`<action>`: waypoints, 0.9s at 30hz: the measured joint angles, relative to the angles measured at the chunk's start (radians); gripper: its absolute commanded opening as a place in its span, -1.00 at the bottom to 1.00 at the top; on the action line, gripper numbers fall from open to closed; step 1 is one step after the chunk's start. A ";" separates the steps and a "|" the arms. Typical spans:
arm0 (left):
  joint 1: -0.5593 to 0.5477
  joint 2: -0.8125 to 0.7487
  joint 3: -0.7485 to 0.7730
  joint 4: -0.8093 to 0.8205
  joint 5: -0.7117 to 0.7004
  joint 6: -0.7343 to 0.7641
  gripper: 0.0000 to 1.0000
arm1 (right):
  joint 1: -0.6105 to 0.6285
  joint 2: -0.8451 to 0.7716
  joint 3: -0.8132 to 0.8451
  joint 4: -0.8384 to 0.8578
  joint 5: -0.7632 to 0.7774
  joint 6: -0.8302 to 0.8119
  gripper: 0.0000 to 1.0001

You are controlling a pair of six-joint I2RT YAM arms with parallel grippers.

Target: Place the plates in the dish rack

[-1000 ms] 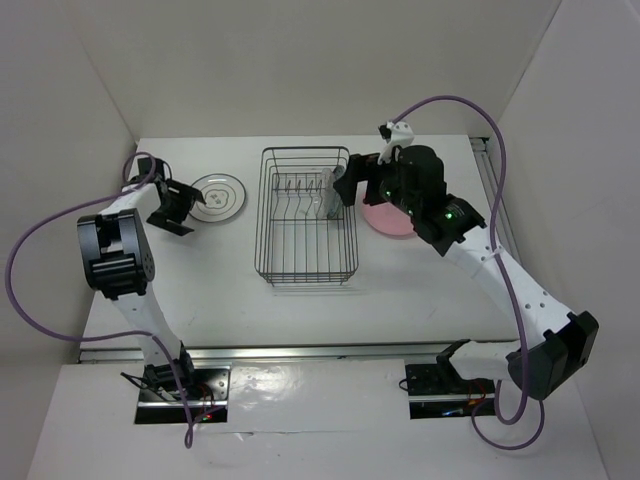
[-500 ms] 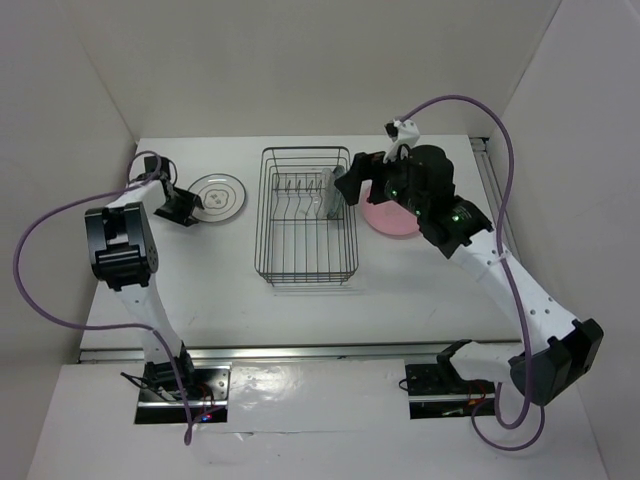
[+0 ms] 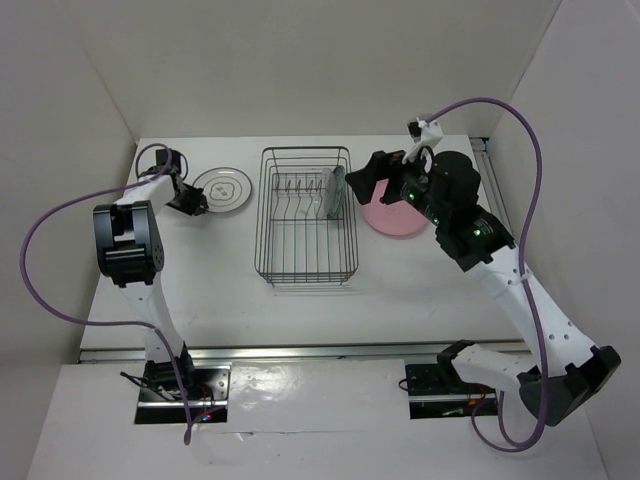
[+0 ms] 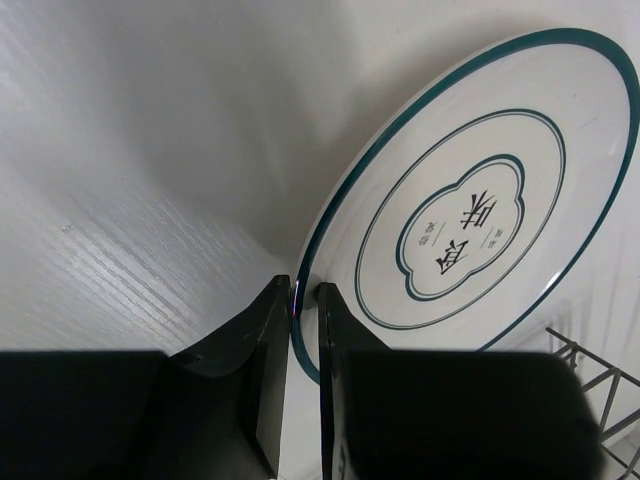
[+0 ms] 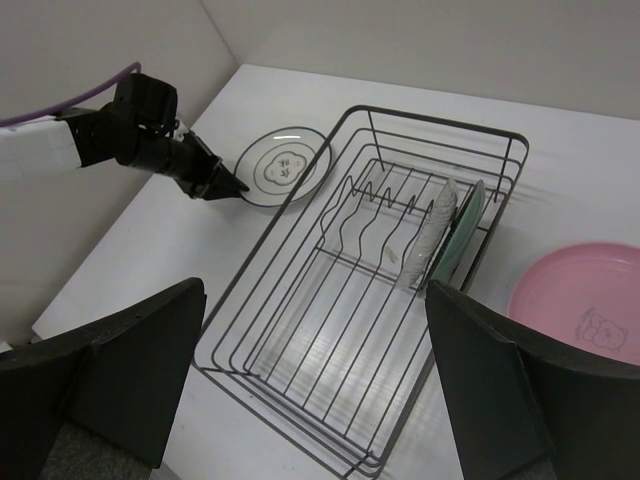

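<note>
The white plate [image 3: 222, 190] with grey rings lies left of the dish rack [image 3: 258, 230]. My left gripper [image 3: 193, 203] is shut on its left rim; in the left wrist view the rim of the white plate [image 4: 470, 210] sits pinched between the fingers [image 4: 268, 340]. Inside the dish rack [image 5: 440, 121] a clear glass plate [image 5: 430, 235] and a teal plate [image 5: 462, 235] stand upright at the right end of the prongs. The pink plate [image 3: 395, 220] lies flat to the right of the rack. My right gripper [image 3: 365, 175] hovers open above the rack's right side, holding nothing.
White walls close in the table at the back and on both sides. The left wall is close behind the left gripper. Purple cables loop over both arms. Several prongs [image 5: 375, 205] left of the glass plate stand bare.
The left gripper slid in to the white plate's edge and shut on its rim. The right arm drew back and up to the right from the rack, staying open.
</note>
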 measured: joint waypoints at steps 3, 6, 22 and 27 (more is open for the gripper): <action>-0.002 -0.003 -0.002 0.000 -0.007 0.000 -1.00 | 0.000 -0.008 -0.003 0.002 0.000 0.000 0.96; -0.002 -0.032 -0.023 0.000 -0.018 0.000 -1.00 | 0.000 -0.007 -0.006 0.003 0.000 0.000 0.96; 0.028 -0.577 -0.095 0.067 -0.042 0.252 -1.00 | -0.063 0.074 -0.040 0.068 -0.134 0.020 0.96; 0.044 -0.760 -0.167 0.169 0.114 0.380 -1.00 | -0.104 0.080 -0.045 0.148 -0.286 0.024 0.96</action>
